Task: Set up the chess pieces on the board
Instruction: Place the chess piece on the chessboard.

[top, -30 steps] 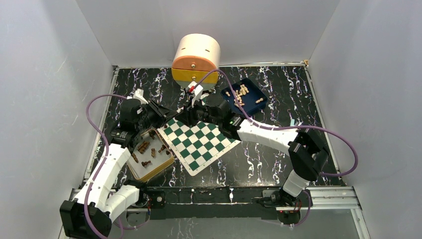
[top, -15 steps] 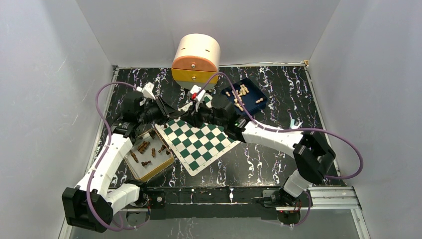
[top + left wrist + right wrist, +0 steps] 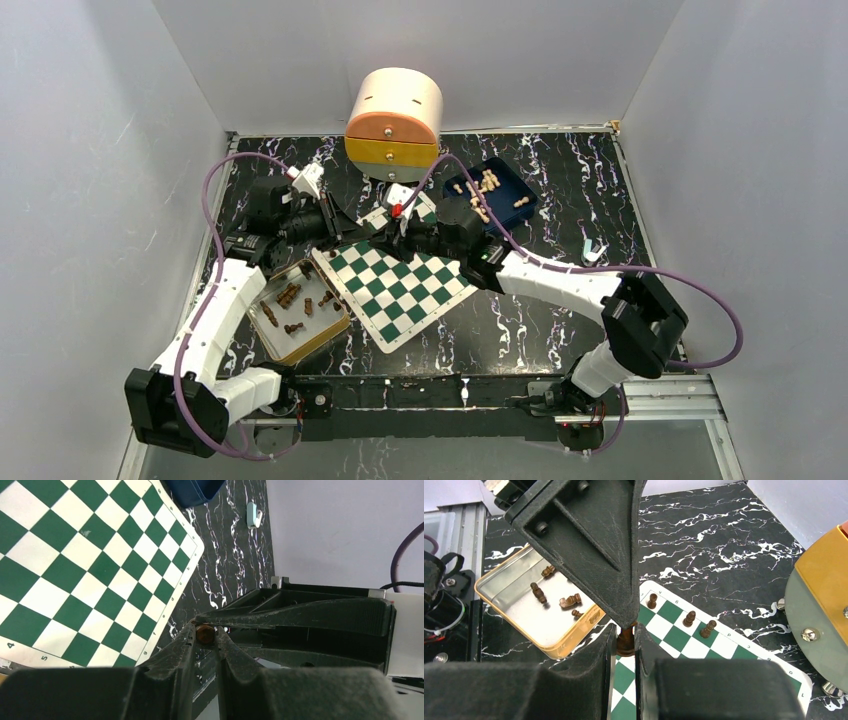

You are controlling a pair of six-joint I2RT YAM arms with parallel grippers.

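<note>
Pinched shut, the left fingers (image 3: 186, 642) grip a dark brown chess piece (image 3: 204, 634); only its rounded end shows between the tips. They hang high over the board (image 3: 95, 565), inside its white-bordered edge. The top view puts them just inside the board's far left edge.

The right fingers (image 3: 610, 642) are clamped on the same dark piece (image 3: 625, 641), held upright by its upper part. It is high over the board. Its base does not touch the board.

Three standing pieces (image 3: 689, 618), also dark, are upright on the board in a row along its border, just beyond the right fingers and apart from them. More dark chessmen (image 3: 570, 600) lie on their sides in the tan-rimmed tray, which sits just beside the board. Pale chessmen (image 3: 487, 182) lie in a blue tray (image 3: 510, 212) near the board's far right side. At the back of the bench stands a round orange and beige drawer unit (image 3: 393, 110).
</note>
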